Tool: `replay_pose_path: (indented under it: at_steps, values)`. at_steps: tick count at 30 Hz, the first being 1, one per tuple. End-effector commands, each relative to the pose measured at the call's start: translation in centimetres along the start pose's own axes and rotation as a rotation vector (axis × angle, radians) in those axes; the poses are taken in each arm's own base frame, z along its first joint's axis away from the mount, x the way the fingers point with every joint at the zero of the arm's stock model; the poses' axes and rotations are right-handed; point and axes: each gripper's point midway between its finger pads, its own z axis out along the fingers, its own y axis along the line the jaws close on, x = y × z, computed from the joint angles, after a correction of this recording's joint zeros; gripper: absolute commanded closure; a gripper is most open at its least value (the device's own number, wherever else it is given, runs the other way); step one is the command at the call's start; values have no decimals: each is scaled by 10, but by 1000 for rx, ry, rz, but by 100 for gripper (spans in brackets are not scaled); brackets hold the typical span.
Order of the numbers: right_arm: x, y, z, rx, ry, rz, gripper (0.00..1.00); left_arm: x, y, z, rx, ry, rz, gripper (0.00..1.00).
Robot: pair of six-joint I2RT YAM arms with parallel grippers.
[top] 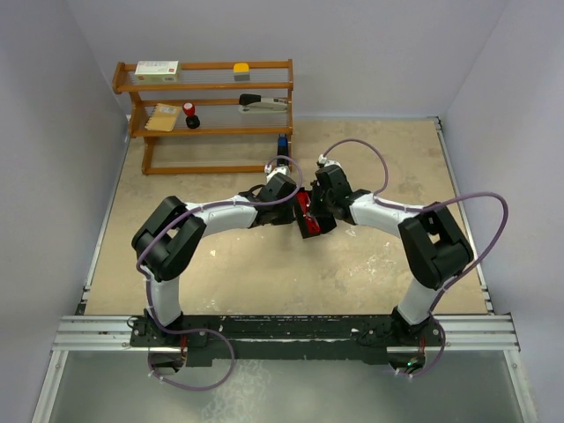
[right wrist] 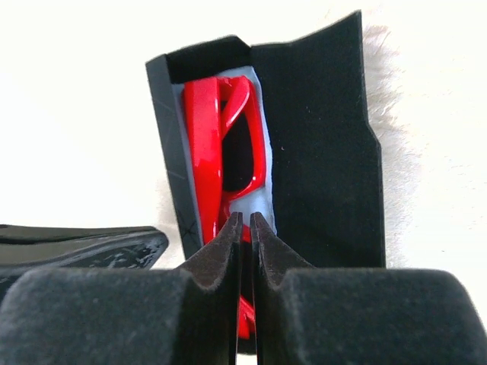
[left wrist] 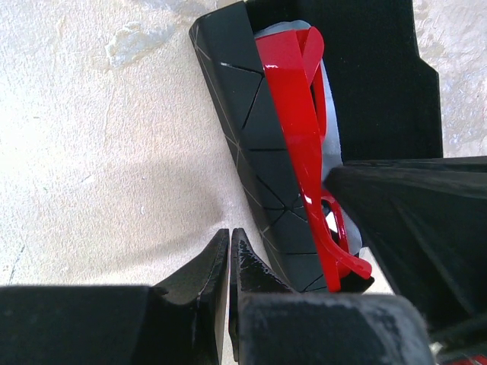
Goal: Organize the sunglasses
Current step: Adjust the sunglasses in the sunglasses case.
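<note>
1. The red sunglasses (right wrist: 202, 144) lie folded inside the open black case (right wrist: 319, 152), on a pale cloth (right wrist: 257, 204) that lines it, at the middle of the worktop (top: 352, 273).
2. My right fingers (right wrist: 242, 230) hang over the middle of the sunglasses, with only a thin slit between the tips. Red shows through that slit, and I cannot tell whether they pinch the frame.
3. My left fingers (left wrist: 230, 245) are pressed together on nothing, their tips just beside the case's outer wall, over bare worktop.
4. The case's flap lies open on the side away from my left fingers.
5. A wooden shelf (top: 211, 132) stands at the far left of the worktop, carrying a few small items.
</note>
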Motion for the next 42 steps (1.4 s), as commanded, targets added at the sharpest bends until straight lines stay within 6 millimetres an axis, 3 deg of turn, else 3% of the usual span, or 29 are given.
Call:
replay_pose_path:
  at_steps: [1,7,29,42]
  values:
    - [-36,5,-26,8,-107,-9,90,-16,-18,-14,62,-50,-20,100]
    - [-37,4,-23,16,-98,-20,100,-15,-18,-13,63,-48,-21,100]
    - [-26,5,13,13,-55,-28,100,-18,-20,-10,60,-44,-8,100]
    - [-24,7,7,-5,-46,-36,100,-16,-19,-9,58,-40,-12,100]
